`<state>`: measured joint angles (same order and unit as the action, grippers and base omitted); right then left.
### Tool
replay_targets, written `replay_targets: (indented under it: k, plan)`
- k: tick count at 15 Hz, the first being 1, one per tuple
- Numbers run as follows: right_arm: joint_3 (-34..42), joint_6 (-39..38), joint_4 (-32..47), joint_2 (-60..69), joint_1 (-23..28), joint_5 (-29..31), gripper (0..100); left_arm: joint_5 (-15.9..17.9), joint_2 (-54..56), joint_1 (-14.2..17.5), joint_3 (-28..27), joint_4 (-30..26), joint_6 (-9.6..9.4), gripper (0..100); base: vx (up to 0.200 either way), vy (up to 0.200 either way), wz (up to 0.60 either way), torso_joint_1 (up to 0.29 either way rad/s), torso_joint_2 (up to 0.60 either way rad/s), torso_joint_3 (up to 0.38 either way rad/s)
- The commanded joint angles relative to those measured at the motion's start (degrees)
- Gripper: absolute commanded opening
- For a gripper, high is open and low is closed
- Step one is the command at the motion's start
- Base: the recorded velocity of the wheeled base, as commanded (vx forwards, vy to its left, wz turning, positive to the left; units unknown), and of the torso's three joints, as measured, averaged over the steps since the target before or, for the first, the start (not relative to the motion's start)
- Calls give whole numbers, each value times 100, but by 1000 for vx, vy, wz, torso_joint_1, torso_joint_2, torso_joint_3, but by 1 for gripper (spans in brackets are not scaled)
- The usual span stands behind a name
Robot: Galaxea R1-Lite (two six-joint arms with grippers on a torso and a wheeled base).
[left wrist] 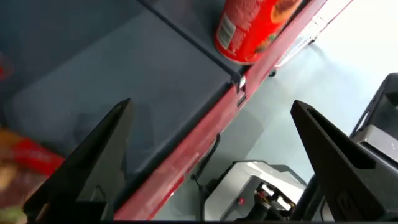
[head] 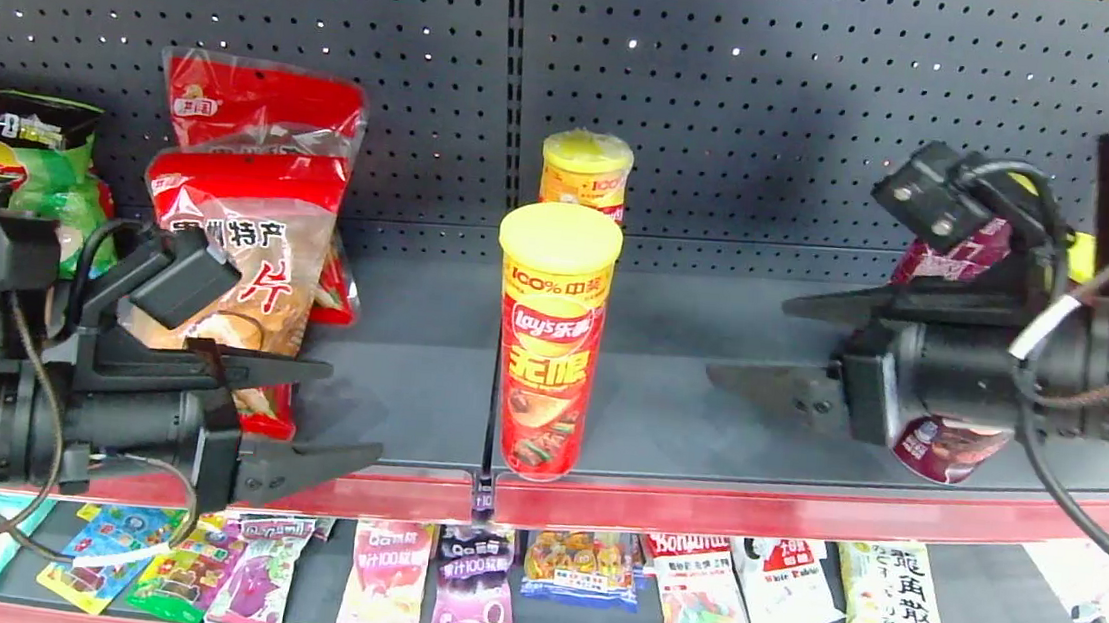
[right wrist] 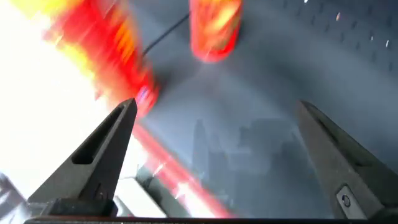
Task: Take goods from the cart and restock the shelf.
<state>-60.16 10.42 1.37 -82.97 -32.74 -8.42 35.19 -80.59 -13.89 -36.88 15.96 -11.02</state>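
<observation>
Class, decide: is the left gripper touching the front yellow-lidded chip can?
Apart. Head view shows bare shelf between the left gripper and the front chip can.

Dark grey shelf (head: 666, 412) with a red front lip. Upright at that lip, near the middle: a tall red chip can (head: 549, 351) with a yellow lid. Straight behind it, at the back, a second can (head: 585, 169) of the same kind, also upright. To the left, two red-topped snack bags (head: 256, 225), standing one behind the other, leaning slightly. Far left, a green chip bag (head: 31, 160). On the right, two dark red chip cans, partly hidden. Below, a lower shelf (head: 1001, 597) carrying a row of flat candy packets (head: 470, 585), side by side.
</observation>
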Motion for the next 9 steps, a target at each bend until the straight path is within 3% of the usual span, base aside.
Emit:
replay_targets:
  k: [1, 4, 7, 9]
  plan:
    - [1296, 12, -5, 1696, -338, -1, 100, -83, -791, -264, -320, 303, -5, 100, 0, 0, 0, 0, 0, 0]
    - [2079, 4, 13, 2777, -452, 95, 100, -593, -1433, -457, -531, 751, 3, 100, 0, 0, 0, 0, 0, 0]
    - [2193, -84, 30, 3103, -127, 412, 100, -663, -1626, -563, -619, 804, 12, 100, 0, 0, 0, 0, 0, 0]
    - [2061, -392, 13, 3287, 436, 456, 100, -944, -1995, -686, -909, 812, 3, 100, 0, 0, 0, 0, 0, 0]
